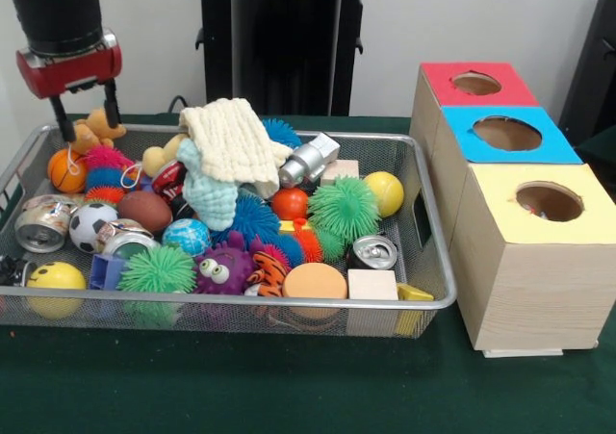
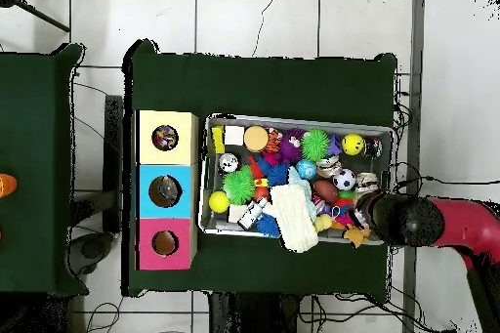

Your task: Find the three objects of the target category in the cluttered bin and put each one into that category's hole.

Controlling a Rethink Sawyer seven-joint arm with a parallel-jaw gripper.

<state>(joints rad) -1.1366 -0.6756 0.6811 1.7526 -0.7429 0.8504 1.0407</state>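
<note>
At the upper left of the front view you see the gripper (image 1: 85,107) hanging over the wire bin's (image 1: 428,224) far left corner, its two dark fingers (image 1: 64,119) spread apart and pinching nothing. Just below it sit an orange basketball (image 1: 66,169) and a tan plush toy (image 1: 96,126). Moving right, a cream knitted cloth (image 1: 231,143) drapes over the pile, with a silver can (image 1: 309,159), a green spiky ball (image 1: 344,208) and a yellow ball (image 1: 385,192) beyond. At the right edge stands the wooden box (image 1: 525,280) with red (image 1: 476,83), blue (image 1: 507,133) and yellow (image 1: 549,201) holes.
</note>
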